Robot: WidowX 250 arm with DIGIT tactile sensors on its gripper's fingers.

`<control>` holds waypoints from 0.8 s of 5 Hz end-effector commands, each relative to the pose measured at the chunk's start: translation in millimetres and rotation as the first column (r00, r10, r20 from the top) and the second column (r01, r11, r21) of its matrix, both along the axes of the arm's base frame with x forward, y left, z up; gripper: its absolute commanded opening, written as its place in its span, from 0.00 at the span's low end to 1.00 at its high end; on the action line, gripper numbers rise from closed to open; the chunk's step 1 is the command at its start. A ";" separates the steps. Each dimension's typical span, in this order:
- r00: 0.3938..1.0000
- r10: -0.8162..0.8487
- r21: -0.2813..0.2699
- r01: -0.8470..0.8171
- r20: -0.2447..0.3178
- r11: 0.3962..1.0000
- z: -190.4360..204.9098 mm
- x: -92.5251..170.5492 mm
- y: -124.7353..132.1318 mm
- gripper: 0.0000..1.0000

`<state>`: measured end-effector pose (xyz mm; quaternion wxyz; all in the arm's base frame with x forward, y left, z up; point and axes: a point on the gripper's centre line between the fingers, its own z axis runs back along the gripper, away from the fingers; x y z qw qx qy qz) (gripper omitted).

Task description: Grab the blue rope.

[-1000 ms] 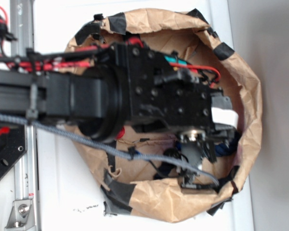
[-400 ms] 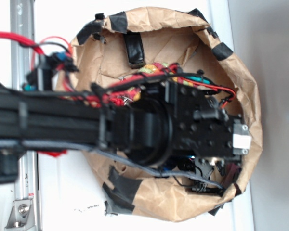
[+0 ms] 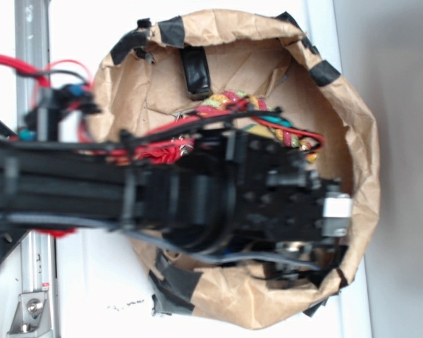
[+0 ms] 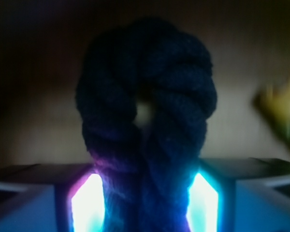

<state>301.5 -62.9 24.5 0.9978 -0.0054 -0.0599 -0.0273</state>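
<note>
The blue rope (image 4: 183,87), thick, dark navy and twisted, fills the wrist view as a doubled loop. Its two strands run down between my gripper's (image 4: 145,203) glowing pads (image 4: 89,205) and are pressed together there. The gripper is shut on the blue rope. In the exterior view the black arm (image 3: 197,197) reaches into the brown paper bag (image 3: 268,42) and covers the gripper and nearly all of the blue rope.
A red, yellow and green striped rope (image 3: 229,102) lies in the bag just beyond the arm. The bag's crumpled walls, patched with black tape (image 3: 196,70), ring the wrist closely. A metal rail (image 3: 32,42) runs along the left.
The arm has shifted toward the lower edge of the picture and deeper into the bag, uncovering the striped rope and the tape strip behind it.
</note>
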 end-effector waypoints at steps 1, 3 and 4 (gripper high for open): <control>0.999 0.034 0.011 -0.034 0.032 0.999 30.7 2.7 0.2 0.00; 0.974 0.163 0.092 -0.179 0.154 0.980 129.4 -24.9 38.0 0.00; 0.963 0.232 0.044 -0.240 0.137 0.970 147.7 -29.5 59.9 0.00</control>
